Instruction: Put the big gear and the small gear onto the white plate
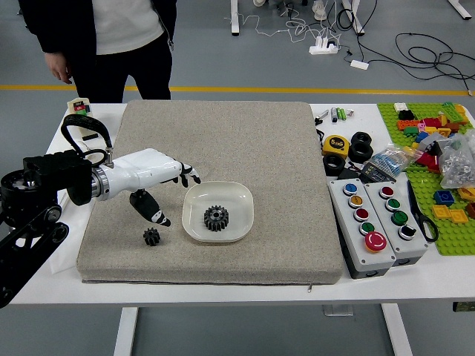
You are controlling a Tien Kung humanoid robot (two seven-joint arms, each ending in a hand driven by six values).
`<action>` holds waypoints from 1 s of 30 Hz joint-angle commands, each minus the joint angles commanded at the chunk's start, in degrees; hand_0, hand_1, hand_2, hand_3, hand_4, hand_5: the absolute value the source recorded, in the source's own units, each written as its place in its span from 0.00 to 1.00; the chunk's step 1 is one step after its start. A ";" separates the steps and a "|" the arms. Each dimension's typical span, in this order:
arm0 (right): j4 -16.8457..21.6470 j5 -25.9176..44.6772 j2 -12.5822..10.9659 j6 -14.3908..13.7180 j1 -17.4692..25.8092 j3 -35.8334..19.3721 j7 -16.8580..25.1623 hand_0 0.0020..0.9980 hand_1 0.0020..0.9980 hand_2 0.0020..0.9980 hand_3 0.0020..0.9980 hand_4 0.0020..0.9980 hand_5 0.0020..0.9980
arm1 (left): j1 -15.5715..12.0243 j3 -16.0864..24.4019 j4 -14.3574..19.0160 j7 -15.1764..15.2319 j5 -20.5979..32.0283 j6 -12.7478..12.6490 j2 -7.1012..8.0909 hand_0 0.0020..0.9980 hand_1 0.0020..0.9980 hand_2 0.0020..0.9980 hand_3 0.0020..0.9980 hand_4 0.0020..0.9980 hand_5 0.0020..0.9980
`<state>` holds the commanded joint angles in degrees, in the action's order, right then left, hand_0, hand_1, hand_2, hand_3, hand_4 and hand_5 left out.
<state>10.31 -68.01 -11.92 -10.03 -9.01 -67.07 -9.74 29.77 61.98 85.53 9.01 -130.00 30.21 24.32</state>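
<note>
My left hand (pixel 178 199) is open with nothing in its fingers, over the mat to the left of the white plate (pixel 194 224). The big gear (pixel 216 218) lies on the plate, a little below its middle. On the mat left of the plate sits the small gear (pixel 151 236), just below the hand's thumb and apart from it. The right hand does not show.
A grey mat (pixel 274 178) covers the middle of the table. To its right are button boxes (pixel 364 230), a tape measure (pixel 336 145), black rings and a green board (pixel 453 237) with bricks. A person (pixel 130 33) stands at the far left, one arm hanging down.
</note>
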 joint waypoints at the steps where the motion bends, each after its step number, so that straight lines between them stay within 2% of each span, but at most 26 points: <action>1: 0.00 -0.13 0.03 -0.01 0.04 -0.14 -0.02 0.71 0.71 0.79 0.64 0.86 0.65 | -0.56 0.16 0.43 -0.05 0.00 0.02 0.21 0.48 0.61 0.64 0.76 0.99 0.05; 5: 0.00 -0.66 0.16 -0.01 0.22 -0.56 -0.12 0.71 0.71 0.79 0.64 0.86 0.65 | -2.73 -0.19 1.50 -0.24 0.00 0.23 0.87 0.48 0.61 0.64 0.76 0.99 0.05; 6: 0.00 -0.71 0.19 -0.02 0.25 -0.61 -0.14 0.71 0.71 0.79 0.64 0.85 0.65 | -2.99 -0.32 1.54 -0.25 0.00 0.23 0.93 0.46 0.60 0.60 0.73 0.94 0.06; 10: 0.00 -0.89 0.27 0.00 0.41 -0.45 -0.26 0.71 0.71 0.79 0.64 0.85 0.65 | -4.22 -1.04 0.96 -0.47 0.00 -0.30 1.09 0.46 0.60 0.60 0.73 0.94 0.06; 11: 0.00 -0.91 0.27 0.01 0.42 -0.44 -0.27 0.71 0.71 0.79 0.64 0.85 0.65 | -4.31 -1.09 0.88 -0.50 0.00 -0.41 1.10 0.46 0.60 0.60 0.73 0.94 0.06; 12: 0.00 -1.02 0.29 0.04 0.45 -0.48 -0.32 0.71 0.71 0.79 0.63 0.85 0.65 | -4.49 -1.26 0.60 -0.62 0.00 -0.49 1.07 0.43 0.54 0.54 0.66 0.87 0.04; 17: 0.00 -1.44 0.36 0.15 0.59 -0.65 -0.45 0.71 0.71 0.79 0.63 0.85 0.65 | -4.98 -1.65 -0.89 -0.97 0.00 -0.89 0.76 0.43 0.54 0.54 0.66 0.87 0.04; 18: 0.00 -1.48 0.37 0.16 0.63 -0.65 -0.47 0.71 0.71 0.79 0.63 0.85 0.65 | -5.02 -1.72 -1.38 -1.04 0.00 -1.03 0.67 0.40 0.50 0.50 0.62 0.82 0.01; 30: 0.00 -1.31 0.37 0.19 0.73 -0.41 -0.47 0.71 0.71 0.79 0.63 0.85 0.65 | -5.41 -2.25 -5.30 -1.18 0.00 -2.26 -0.01 0.40 0.49 0.50 0.64 0.80 0.01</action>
<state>10.31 -69.32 -11.55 -9.84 -8.27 -67.48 -10.21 24.36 59.73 80.23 7.84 -130.00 27.95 24.31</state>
